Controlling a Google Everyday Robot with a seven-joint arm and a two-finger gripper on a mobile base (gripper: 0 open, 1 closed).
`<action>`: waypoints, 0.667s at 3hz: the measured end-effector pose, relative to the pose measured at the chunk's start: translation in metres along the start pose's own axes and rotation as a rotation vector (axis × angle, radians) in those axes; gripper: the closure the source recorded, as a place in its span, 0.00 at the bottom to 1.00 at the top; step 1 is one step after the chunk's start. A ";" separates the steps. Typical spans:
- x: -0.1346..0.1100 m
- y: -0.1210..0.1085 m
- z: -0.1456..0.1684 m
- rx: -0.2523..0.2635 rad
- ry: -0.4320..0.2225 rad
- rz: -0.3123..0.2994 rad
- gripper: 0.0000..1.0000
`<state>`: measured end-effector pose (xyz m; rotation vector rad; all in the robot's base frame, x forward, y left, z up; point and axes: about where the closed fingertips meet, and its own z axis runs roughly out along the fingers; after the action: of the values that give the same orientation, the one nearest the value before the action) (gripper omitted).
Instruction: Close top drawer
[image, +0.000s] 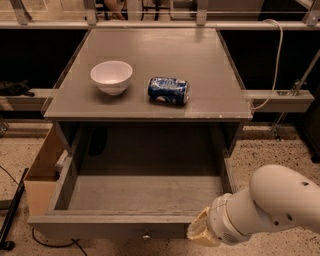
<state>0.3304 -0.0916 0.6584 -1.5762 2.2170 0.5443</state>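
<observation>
Top drawer (115, 219) pulled far out beneath the tabletop (200, 55), small knob (146, 234) at front centre. Pincer (201, 233) low at the drawer front, just right of the knob; cannot tell whether open or closed. On the tabletop, white bowl (111, 76) near a blue can (168, 90) lying sideways.

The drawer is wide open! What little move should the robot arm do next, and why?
Probably push forward against the front panel. The top drawer is pulled far out, and the gripper is low by its front panel, beside the knob, so a push toward the cabinet should slide it shut.
</observation>
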 end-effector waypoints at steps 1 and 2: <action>0.000 0.000 0.000 0.000 0.000 0.000 0.58; 0.000 0.000 0.000 0.000 0.000 0.000 0.35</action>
<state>0.3304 -0.0916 0.6584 -1.5762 2.2170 0.5442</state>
